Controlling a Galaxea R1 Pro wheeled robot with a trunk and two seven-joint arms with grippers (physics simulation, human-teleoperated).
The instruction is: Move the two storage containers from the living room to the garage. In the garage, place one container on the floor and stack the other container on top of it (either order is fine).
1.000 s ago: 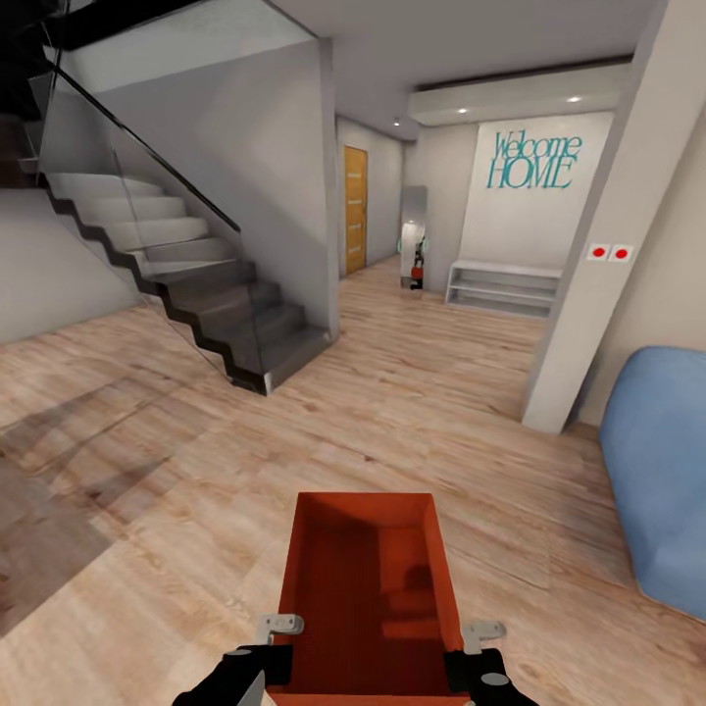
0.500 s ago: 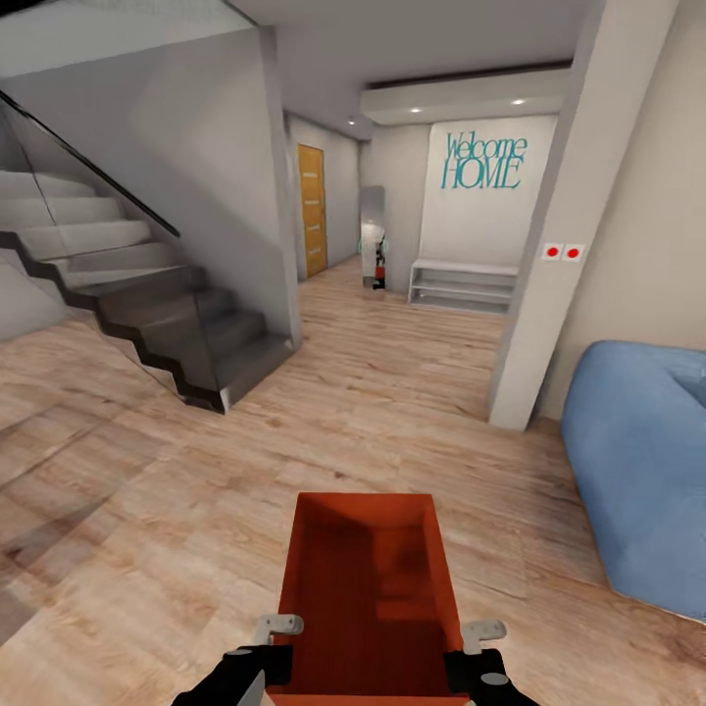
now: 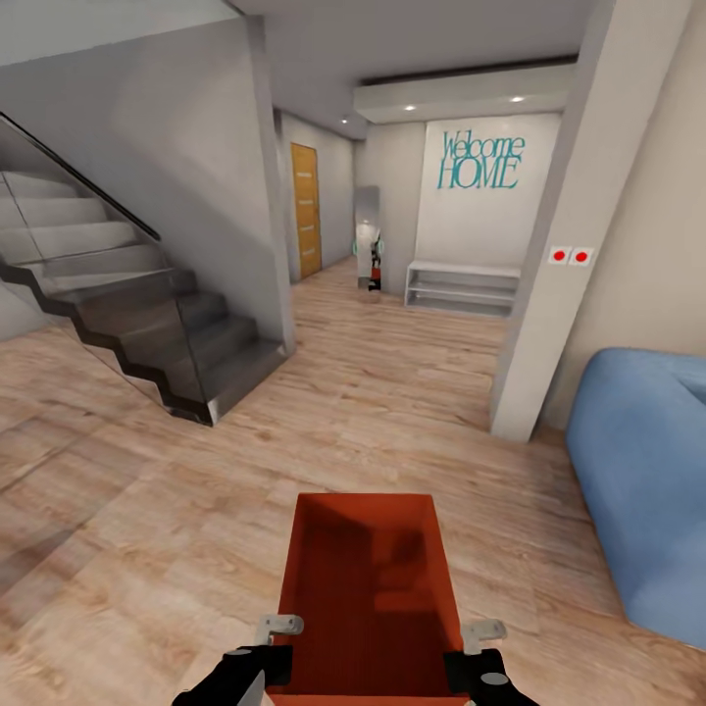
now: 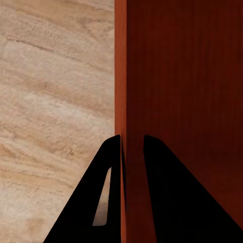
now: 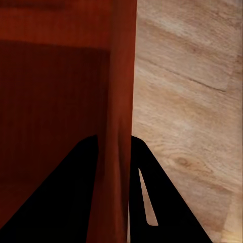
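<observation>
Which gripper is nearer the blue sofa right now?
Right. The right gripper clamps the storage container's wall on the blue sofa's side; the left gripper clamps the opposite wall, farther away.

This is a home, an open living area running into an entrance hall; light wood planks (image 3: 392, 392) cover the floor throughout; a staircase (image 3: 147, 314) with dark steps and a glass side panel rises at the left; teal lettering (image 3: 480, 161) on the far white wall reads "Welcome HOME" (as plain a sign as any); beneath it stands a low white shelf unit (image 3: 463, 287); a honey-wood door (image 3: 306, 209) opens off the hallway; a blue sofa (image 3: 642, 480) sits at the right beside a white column (image 3: 559, 255).
</observation>
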